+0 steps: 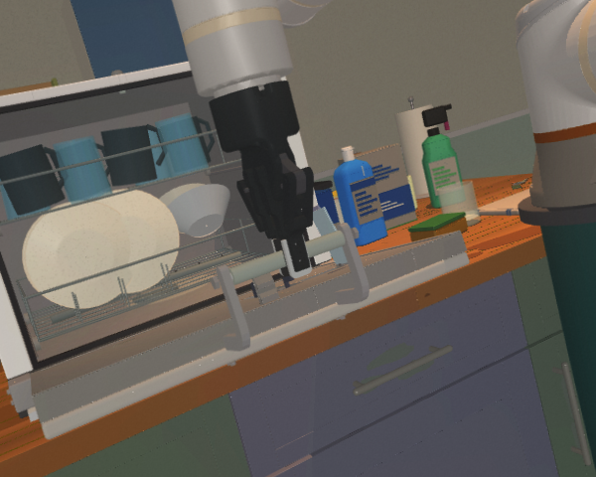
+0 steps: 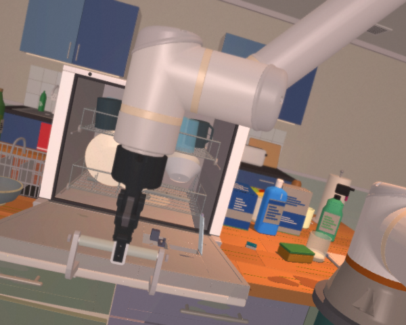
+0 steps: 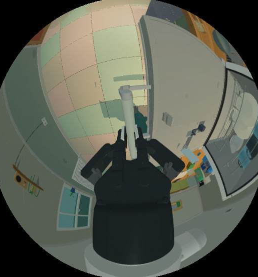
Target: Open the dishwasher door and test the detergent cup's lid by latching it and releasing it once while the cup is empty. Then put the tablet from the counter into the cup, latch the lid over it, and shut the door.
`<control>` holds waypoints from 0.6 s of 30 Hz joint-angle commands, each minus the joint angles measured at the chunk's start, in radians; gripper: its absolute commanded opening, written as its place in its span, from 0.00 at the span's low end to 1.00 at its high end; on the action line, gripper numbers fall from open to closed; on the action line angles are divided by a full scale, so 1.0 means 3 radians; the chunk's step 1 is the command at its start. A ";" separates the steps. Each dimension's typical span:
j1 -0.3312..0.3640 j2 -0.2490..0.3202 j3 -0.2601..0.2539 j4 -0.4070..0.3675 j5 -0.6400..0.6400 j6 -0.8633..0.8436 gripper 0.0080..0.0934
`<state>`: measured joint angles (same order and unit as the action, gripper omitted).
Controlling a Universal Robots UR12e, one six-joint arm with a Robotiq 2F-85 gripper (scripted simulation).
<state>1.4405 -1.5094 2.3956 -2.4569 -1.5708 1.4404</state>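
Note:
The dishwasher door is folded most of the way down in front of the open dishwasher, reaching out past the counter edge. I grip the door's pale handle bar in my closed gripper, coming down on it from above. On the door's inner face, just behind the handle, sits the detergent cup with its lid standing upright beside it. The small teal tablet lies on the counter to the right of the door. Mugs, plates and a bowl fill the racks.
My own arm base stands at the right counter end. A blue bottle, detergent boxes, a green pump bottle, a paper towel roll, a glass and a sponge crowd the counter right of the dishwasher. A dish rack with a bowl stands left.

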 commanded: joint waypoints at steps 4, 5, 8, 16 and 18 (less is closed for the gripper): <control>0.0019 0.0067 0.0017 -0.0090 0.0000 0.0020 0.00; 0.0024 0.0084 0.0022 -0.0112 0.0000 0.0024 0.00; 0.0037 0.0134 0.0036 -0.0176 0.0000 0.0037 0.00; 0.0063 0.0255 0.0065 -0.0326 0.0000 0.0064 0.00; 0.0069 0.0282 0.0071 -0.0359 0.0000 0.0069 0.00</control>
<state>1.4613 -1.4239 2.4180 -2.5647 -1.5707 1.4612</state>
